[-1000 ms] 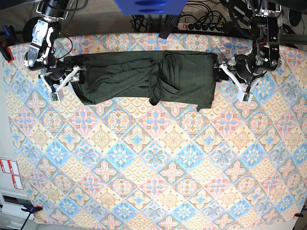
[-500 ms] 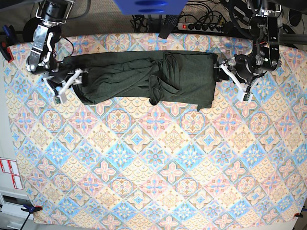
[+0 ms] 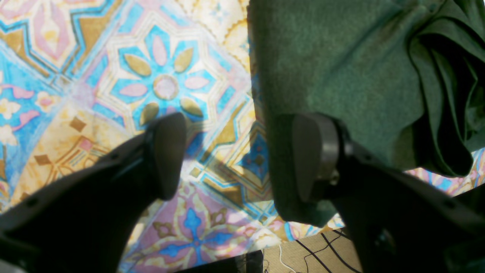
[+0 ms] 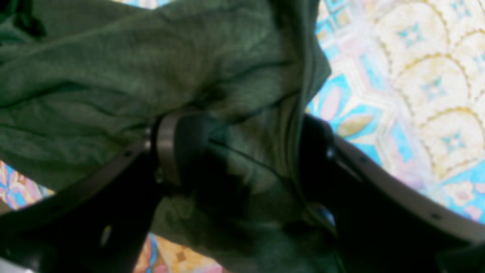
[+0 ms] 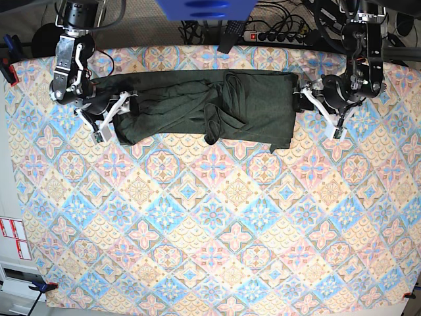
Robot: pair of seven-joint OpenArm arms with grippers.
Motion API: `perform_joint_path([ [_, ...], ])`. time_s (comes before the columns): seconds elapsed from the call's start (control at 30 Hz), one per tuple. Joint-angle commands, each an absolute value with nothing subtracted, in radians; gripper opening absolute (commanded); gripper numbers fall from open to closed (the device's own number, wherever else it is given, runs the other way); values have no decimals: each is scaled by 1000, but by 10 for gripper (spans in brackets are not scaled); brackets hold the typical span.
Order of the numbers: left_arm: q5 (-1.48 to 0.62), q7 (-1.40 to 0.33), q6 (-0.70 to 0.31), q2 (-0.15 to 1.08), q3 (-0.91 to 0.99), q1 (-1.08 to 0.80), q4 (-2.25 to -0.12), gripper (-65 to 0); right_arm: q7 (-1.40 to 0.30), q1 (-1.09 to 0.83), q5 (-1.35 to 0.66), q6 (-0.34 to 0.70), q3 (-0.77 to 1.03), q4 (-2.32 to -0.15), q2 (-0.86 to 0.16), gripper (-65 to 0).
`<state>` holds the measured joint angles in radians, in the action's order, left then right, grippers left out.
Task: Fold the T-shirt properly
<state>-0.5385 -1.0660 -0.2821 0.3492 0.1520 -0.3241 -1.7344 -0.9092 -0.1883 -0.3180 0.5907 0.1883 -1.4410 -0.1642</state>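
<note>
The dark olive-green T-shirt [image 5: 197,105] lies bunched in a long strip across the far part of the table, with a sleeve folded over its middle. My right gripper [image 5: 118,110] is at the shirt's left end. In the right wrist view its jaws [image 4: 252,151] stand wide apart with a fold of the shirt [image 4: 113,76] bunched between them. My left gripper [image 5: 306,97] is at the shirt's right end. In the left wrist view it [image 3: 238,155] is open, with one finger over the tablecloth and the other over the shirt's edge [image 3: 341,68].
A patterned tablecloth [image 5: 210,230] covers the table. A power strip and cables [image 5: 276,36] lie behind the far edge, which also shows in the left wrist view [image 3: 303,254]. A blue object [image 5: 204,8] hangs at top centre. A clamp [image 5: 8,69] sits at the left edge.
My right gripper has moved right and slightly nearer, into the shirt's left end, and that end has shifted right with it. The left arm has not moved.
</note>
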Motion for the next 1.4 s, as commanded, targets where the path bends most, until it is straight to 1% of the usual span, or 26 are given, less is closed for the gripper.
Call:
perform_joint_path([
  [0.0,-547,-1053,-283,360,156,-318,-1755,-203,-911,-182,-320,593,194,-1434,-176,-257],
  [0.2,-547,-1053,-283,360,156,-320,-1756,-203,-888,-179,-318,593,229,-1326,-177,-257],
  [0.4,-547,-1053,-283,360,156,-318,-1756,-203,-881,-186,-317,593,236,-1308,-177,-259],
  [0.47,-547,-1053,-283,360,156,-318,-1758,-203,-886,-186,-317,593,217,-1305,-177,-282],
  [0.63,-547,-1053,-283,360,157,-318,-1758,-203,-935,-188,-317,593,151,-1307,-177,-368],
  [0.8,-549,-1053,-283,360,157,-318,-1758,-203,-967,-188,-318,593,145,-1308,-177,-446],
  [1.0,-549,-1053,-283,360,157,-318,-1758,-203,-1004,-179,-320,593,159,-1310,-177,-602],
  [1.07,-549,-1053,-283,360,159,-318,-1758,-203,-1007,-179,-320,593,202,-1307,-177,-643],
  [1.23,-549,-1046,-283,360,160,-317,-1778,-203,-1007,-171,-320,593,317,-1300,-177,-650],
  [1.37,-549,-1018,-283,360,159,-318,-1808,-203,-1007,-94,-315,593,378,-1300,-177,-650],
])
